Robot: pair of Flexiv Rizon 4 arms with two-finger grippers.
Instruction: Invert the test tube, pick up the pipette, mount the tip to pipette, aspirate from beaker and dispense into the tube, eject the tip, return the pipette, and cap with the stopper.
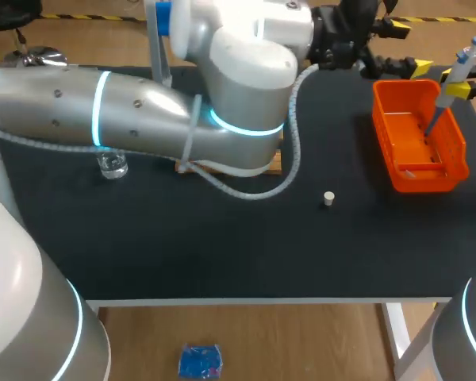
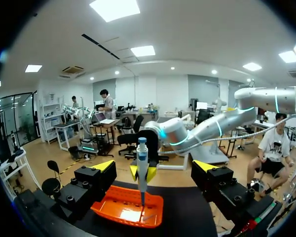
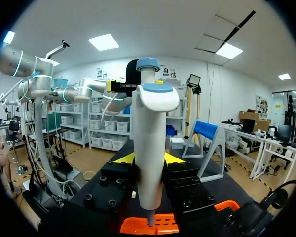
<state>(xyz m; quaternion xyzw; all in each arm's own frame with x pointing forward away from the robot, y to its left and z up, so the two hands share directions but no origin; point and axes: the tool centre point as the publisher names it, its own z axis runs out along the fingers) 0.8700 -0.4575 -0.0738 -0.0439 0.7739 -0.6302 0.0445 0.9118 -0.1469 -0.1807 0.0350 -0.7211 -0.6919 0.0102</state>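
The right hand (image 3: 148,160) is clamped on the pipette (image 1: 462,62) over the orange tray (image 1: 381,119), far right; the left hand (image 1: 408,48) has its fingers apart.

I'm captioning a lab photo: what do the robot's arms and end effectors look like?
The left arm and right arm are smooth silver-grey with rounded joints and glowing cyan rings. A white spiralled cable runs along the left arm. The left end effector and right end effector are black, blocky, bolt-studded, with yellow wedge tips.
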